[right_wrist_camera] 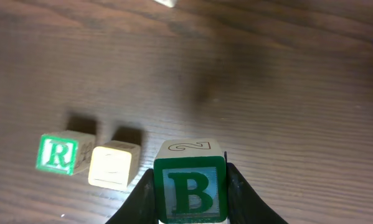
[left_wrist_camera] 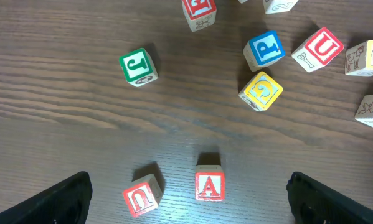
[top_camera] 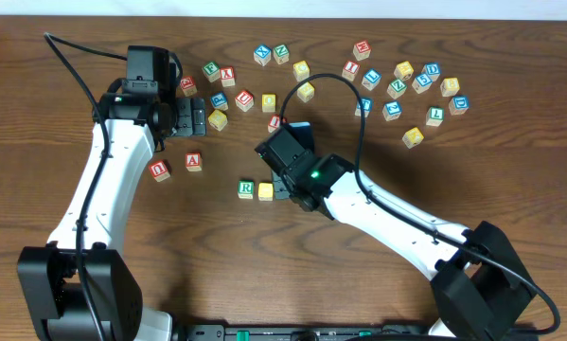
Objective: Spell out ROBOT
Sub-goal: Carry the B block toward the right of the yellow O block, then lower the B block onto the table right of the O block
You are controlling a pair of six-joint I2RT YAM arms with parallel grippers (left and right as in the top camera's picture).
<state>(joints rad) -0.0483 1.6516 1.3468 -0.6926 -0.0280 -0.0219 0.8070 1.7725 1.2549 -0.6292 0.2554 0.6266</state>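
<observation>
Green B cube (right_wrist_camera: 190, 193) front and centre in the right wrist view, pinched between the two dark fingers (right_wrist_camera: 139, 202) of the right end effector (top_camera: 283, 189). The jaws are drawn in narrow and pressed against the cube's left and right sides. The B faces the camera and the top face shows a 2.

Just to its left stands the plain yellow cube (right_wrist_camera: 114, 164), and left of that the green R cube (right_wrist_camera: 60, 154), the two close together in a row. The B is held above the desk, not yet set down in the line.

From overhead, R and yellow lie near the middle of the desk, with the right arm reaching in from the lower right.

Over on the left side, the left end effector (top_camera: 191, 117) hangs with jaws spread wide and nothing between them. Its wrist view looks down on a red A cube (left_wrist_camera: 209, 185) and a red U cube (left_wrist_camera: 141, 198), neither touched. A green J cube (left_wrist_camera: 137, 66) and a blue P cube (left_wrist_camera: 264, 48) lie farther out. More lettered cubes are scattered along the far side of the desk.
</observation>
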